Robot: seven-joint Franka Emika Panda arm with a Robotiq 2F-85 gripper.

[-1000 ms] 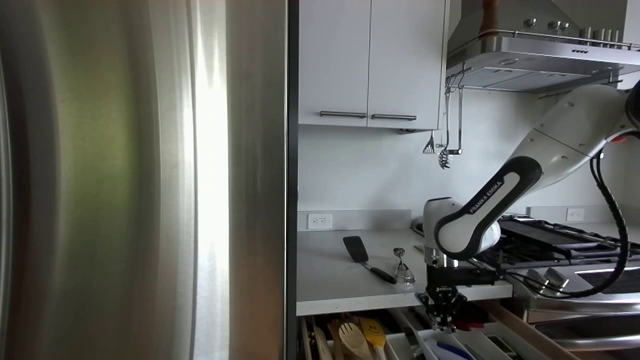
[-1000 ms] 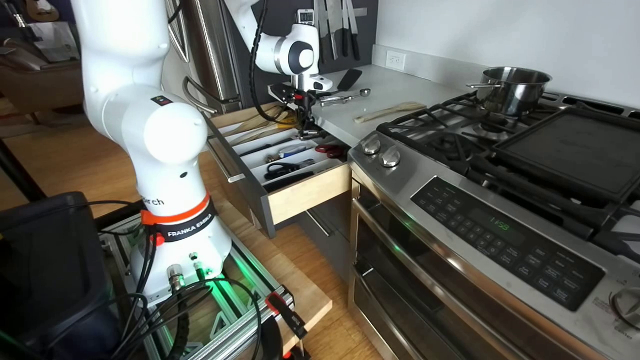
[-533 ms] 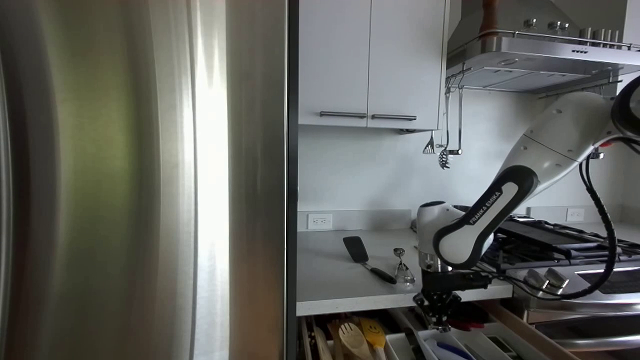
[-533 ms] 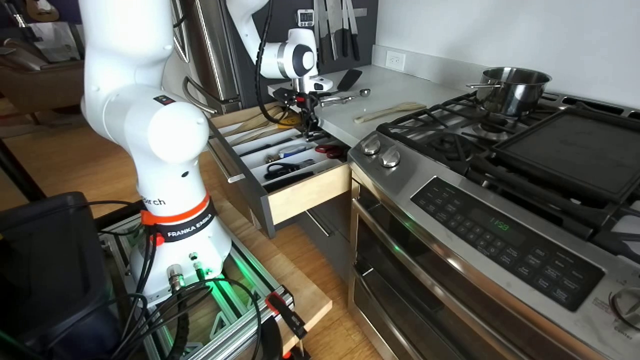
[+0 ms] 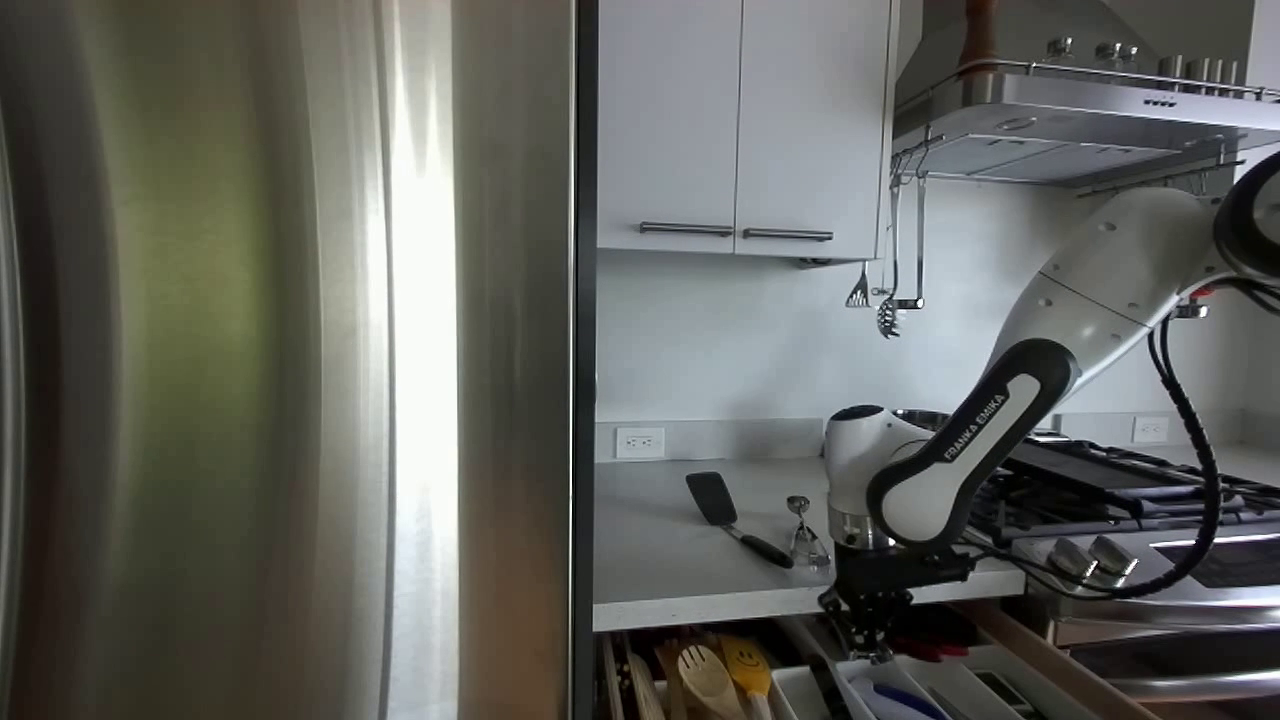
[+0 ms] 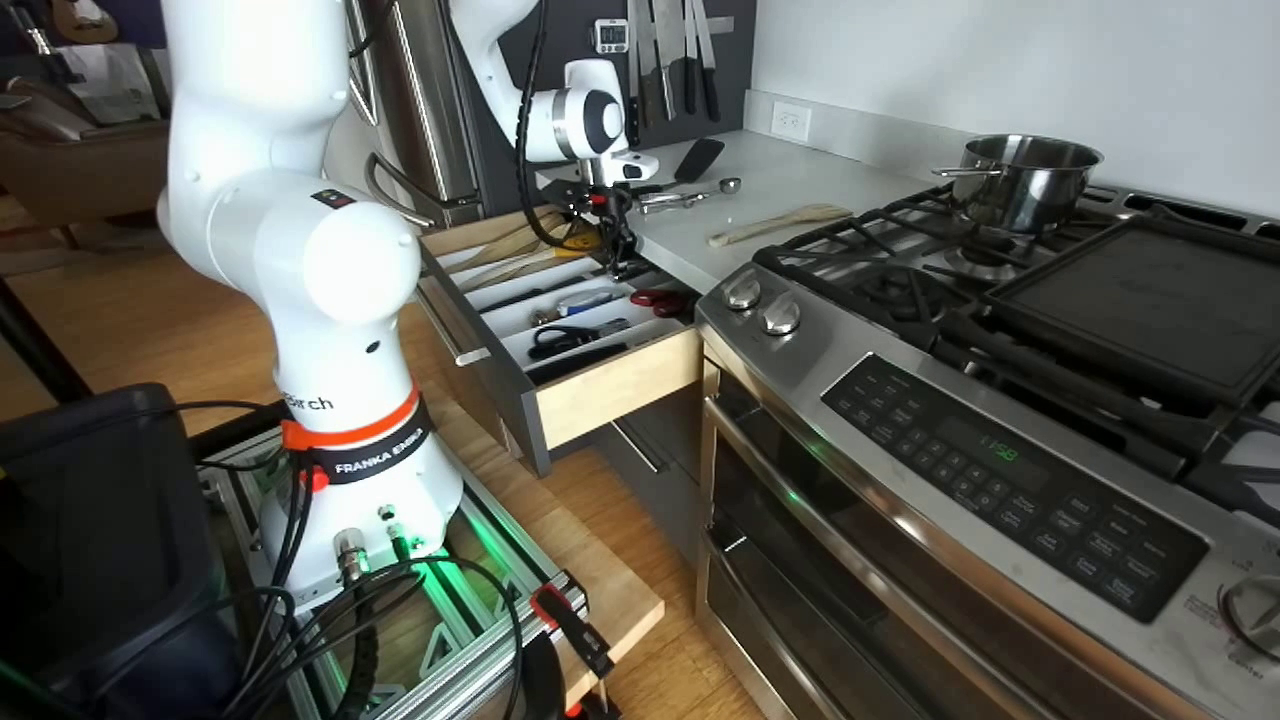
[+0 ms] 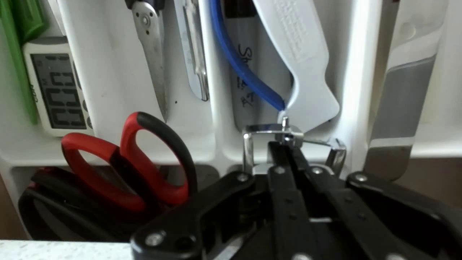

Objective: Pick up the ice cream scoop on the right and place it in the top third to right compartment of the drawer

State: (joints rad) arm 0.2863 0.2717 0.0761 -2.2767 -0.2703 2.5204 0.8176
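My gripper is shut on a shiny metal scoop, whose thin handle frame sticks out on both sides of the fingertips. Its lower part is hidden behind the fingers. In both exterior views the gripper points down over the back of the open drawer, close to the counter edge. In the wrist view the scoop is over the back end of a white compartment holding a grey-white handle and a blue curved piece. I cannot tell whether the scoop touches them. A second metal scoop lies on the counter.
A black spatula lies on the counter. Red-handled scissors stick up in the drawer beside the gripper. Wooden utensils fill another drawer section. A wooden spoon lies near the stove.
The gripper, still holding the scoop, has shifted slightly left in an exterior view and slightly toward the counter. The scoop on the counter and the drawer have not moved.
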